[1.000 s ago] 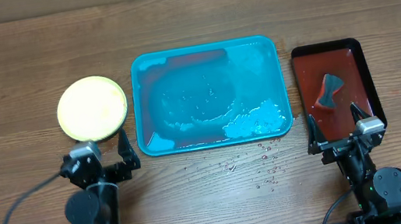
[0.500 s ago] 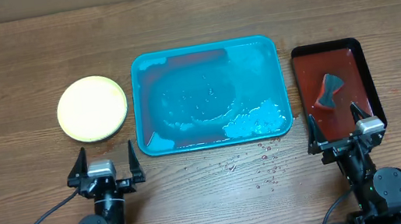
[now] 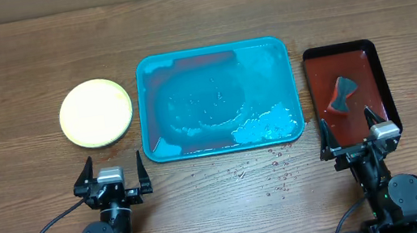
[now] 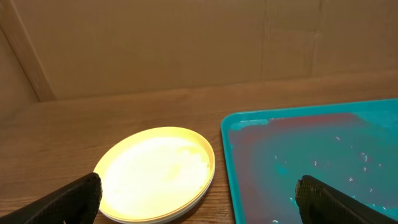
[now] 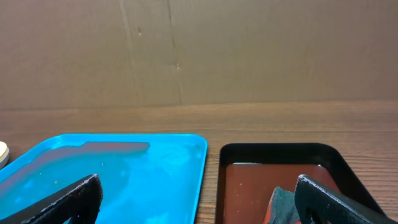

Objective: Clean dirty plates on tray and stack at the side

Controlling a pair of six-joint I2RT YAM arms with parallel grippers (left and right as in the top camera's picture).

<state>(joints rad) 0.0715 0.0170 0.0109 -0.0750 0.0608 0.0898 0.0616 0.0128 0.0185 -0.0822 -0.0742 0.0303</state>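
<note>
Stacked plates [image 3: 96, 113] are sitting on table [image 3: 6, 71], just left of teal tray [image 3: 189, 95], none in it. L tool [image 3: 111, 164] & R tool [image 3: 346, 126] are hovering wide open, empty. Plates prob. light, stiff, wet-slippery; pinch at rim.

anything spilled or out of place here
Yes: water droplets are scattered on the table in front of the teal tray, near its right corner. Inside it, foam and a reddish film sit in pooled water.
</note>
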